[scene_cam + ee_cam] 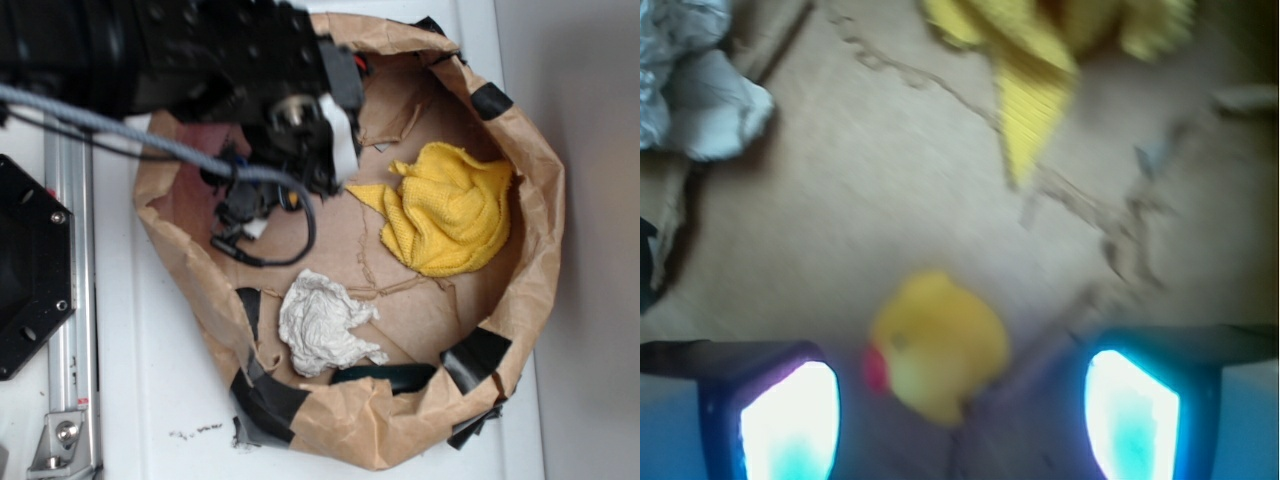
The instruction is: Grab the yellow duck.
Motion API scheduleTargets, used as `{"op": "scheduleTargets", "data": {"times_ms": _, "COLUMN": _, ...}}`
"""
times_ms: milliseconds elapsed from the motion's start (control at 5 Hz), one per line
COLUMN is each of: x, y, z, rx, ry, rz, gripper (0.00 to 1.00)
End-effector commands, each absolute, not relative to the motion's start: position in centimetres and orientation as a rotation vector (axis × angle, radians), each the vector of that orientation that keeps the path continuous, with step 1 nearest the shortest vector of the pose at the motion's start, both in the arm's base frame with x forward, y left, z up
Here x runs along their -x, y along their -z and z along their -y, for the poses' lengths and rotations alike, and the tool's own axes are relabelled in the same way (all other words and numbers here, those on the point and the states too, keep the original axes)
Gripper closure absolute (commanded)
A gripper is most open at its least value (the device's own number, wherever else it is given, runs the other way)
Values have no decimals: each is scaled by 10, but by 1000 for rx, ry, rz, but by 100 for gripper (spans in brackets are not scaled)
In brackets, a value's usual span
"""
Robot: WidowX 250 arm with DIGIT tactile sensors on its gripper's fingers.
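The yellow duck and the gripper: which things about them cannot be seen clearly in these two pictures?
- Exterior view: the yellow duck is not visible; the black arm covers that part of the paper bag.
- Wrist view: the yellow duck is blurred, so contact with the fingers cannot be judged.
- Wrist view: the gripper is cut off by the bottom edge; its fingers are washed out by glare.

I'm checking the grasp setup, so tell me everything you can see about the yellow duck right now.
The yellow duck is small, rounded and smooth, rubber-like, with a red-orange beak pointing left in the wrist view and a dark eye spot. It sits on the brown paper floor of the paper-walled bin, between the two fingers of the open gripper, nearer the left one; contact is unclear because the image is blurred. In the exterior view the arm hides it almost completely.
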State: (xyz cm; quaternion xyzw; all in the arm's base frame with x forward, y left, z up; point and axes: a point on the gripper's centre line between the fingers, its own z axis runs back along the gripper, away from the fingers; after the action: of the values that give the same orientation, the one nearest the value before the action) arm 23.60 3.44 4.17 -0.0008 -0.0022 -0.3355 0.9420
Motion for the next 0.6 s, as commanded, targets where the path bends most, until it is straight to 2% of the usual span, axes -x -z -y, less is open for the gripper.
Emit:
{"op": "scheduleTargets", "data": {"times_ms": 0, "x": -245, "y": -25, "z": -29, "rx": -34, "ry": 693, "rz": 14, "gripper": 0}}
{"op": "scheduleTargets", "data": {"times_ms": 400, "x": -242, "y": -26, "z": -39, "rx": -49, "ry": 673, "rz": 7, "gripper": 0}}
